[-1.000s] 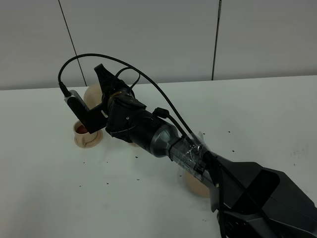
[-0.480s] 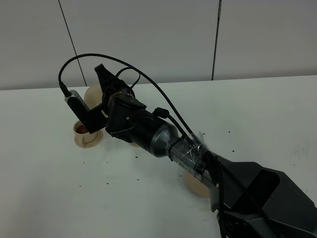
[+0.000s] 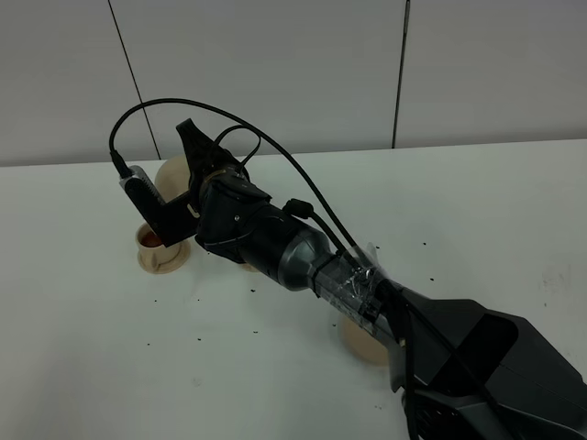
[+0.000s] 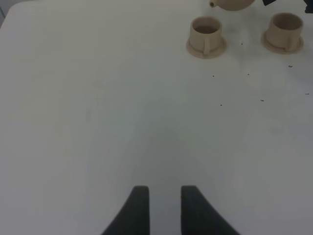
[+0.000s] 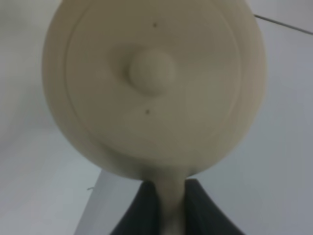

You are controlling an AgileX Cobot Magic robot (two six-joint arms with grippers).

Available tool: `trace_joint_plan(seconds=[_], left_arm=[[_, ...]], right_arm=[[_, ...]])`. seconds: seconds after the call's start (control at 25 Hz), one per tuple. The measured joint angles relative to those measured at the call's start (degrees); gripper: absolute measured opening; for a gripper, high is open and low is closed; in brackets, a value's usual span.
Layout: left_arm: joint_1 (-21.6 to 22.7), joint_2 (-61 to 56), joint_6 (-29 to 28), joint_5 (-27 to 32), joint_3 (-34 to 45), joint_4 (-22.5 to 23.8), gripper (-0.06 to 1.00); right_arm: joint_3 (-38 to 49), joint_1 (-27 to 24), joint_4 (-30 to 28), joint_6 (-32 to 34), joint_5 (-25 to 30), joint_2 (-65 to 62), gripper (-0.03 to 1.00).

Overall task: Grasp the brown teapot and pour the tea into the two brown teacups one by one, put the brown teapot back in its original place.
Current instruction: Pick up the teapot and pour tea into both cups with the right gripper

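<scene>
My right gripper (image 3: 204, 161) reaches across to the far left and is shut on the loop handle of the brown teapot (image 3: 171, 170). In the right wrist view the teapot (image 5: 154, 83) shows its knobbed lid, with the gripper (image 5: 171, 203) clamped on the handle. One teacup (image 3: 154, 240) on its saucer holds reddish tea, just in front of the teapot. The other teacup (image 4: 285, 25) is almost wholly hidden by the arm in the high view. The left wrist view also shows the first teacup (image 4: 206, 32). The tan disc saucer (image 3: 359, 343) lies partly under the arm. My left gripper (image 4: 163, 208) is slightly open, holding nothing.
The white table (image 3: 477, 211) carries small dark specks around the cups. A grey panelled wall (image 3: 303, 64) stands behind the table's far edge. The right arm with its cables (image 3: 303, 257) stretches diagonally over the middle of the table.
</scene>
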Motion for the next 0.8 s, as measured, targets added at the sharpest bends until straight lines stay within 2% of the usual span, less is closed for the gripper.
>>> trace_joint_plan(seconds=[0.36, 0.8], left_arm=[[0.00, 0.00, 0.00, 0.00, 0.00, 0.00, 0.23], [0.00, 0.00, 0.00, 0.00, 0.00, 0.00, 0.23]], right_arm=[[0.00, 0.00, 1.21, 0.00, -0.01, 0.00, 0.10], [0.00, 0.05, 6.41, -0.04, 1.45, -0.43, 0.10]])
